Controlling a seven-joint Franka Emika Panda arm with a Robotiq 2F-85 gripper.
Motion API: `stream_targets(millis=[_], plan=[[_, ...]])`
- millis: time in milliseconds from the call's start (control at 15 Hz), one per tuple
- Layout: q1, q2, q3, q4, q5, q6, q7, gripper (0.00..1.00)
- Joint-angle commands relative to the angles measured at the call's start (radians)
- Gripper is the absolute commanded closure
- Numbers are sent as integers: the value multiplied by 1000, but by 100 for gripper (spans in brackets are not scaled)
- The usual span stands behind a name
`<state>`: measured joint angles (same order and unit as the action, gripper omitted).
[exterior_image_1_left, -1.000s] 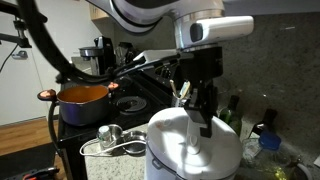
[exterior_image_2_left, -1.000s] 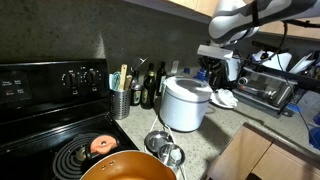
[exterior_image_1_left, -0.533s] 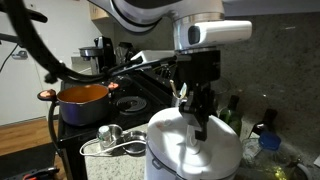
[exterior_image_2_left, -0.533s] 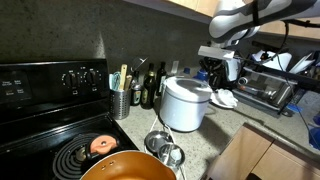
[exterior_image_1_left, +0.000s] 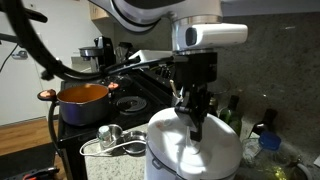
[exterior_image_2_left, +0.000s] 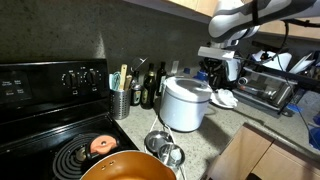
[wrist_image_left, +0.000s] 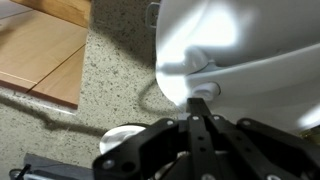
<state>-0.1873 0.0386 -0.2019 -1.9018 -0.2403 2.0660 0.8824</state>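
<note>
The black stove (exterior_image_2_left: 40, 120) with an orange pot (exterior_image_1_left: 83, 97) fills the left. Right of it on the counter stands the white rice cooker (exterior_image_2_left: 186, 103), with a toaster oven (exterior_image_2_left: 268, 88) farther right. Measuring cups (exterior_image_1_left: 118, 135) lie near the cooker, and the gripper (exterior_image_1_left: 194, 128), fingers pressed together on nothing, hangs just over its lid.

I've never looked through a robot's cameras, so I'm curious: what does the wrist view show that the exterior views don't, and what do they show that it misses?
Only the wrist view: a close look at a small raised catch just beyond the tips of the claw.
Only the exterior views: the black stove, orange pot, measuring cups, bottles and toaster oven.
Both: the white cooker on the speckled counter, with the claw shut close to its lid.
</note>
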Motion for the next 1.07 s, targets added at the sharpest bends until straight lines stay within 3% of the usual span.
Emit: stream_targets(millis=[0, 1000], plan=[[6, -17, 5, -4, 20, -35, 5, 99], [6, 11, 4, 0, 23, -17, 2, 99]])
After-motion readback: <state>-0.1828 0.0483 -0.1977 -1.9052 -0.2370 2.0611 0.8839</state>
